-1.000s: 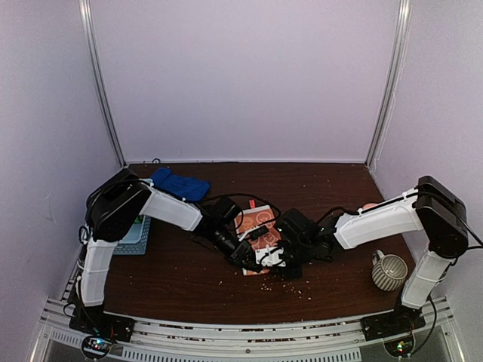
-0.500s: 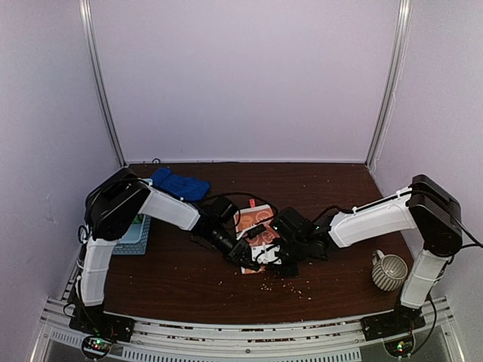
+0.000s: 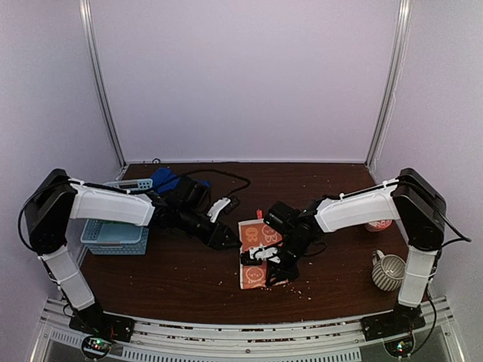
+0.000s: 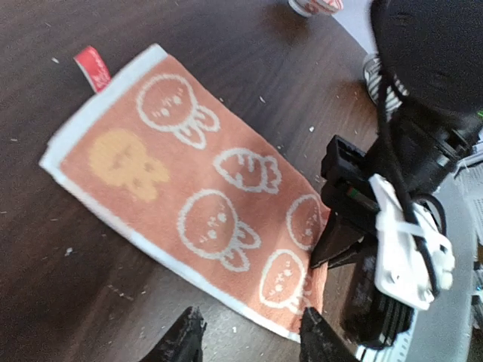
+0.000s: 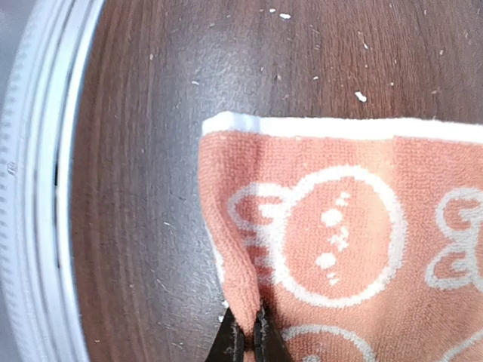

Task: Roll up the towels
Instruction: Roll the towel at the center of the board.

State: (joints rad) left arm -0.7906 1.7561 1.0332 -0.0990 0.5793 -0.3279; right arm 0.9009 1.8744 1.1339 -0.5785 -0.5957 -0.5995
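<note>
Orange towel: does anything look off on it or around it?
The orange towel lies flat except at one edge, which the right hand pinches into a raised fold. Pale crumbs are scattered over the table around it. No damage shows.

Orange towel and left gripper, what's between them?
Just open air separates the left gripper from the orange towel.

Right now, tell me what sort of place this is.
Probably a robot test booth: plain pale walls close in a dark wooden table, two arms stand on a metal rail at its near edge, and an orange bunny towel lies there.
</note>
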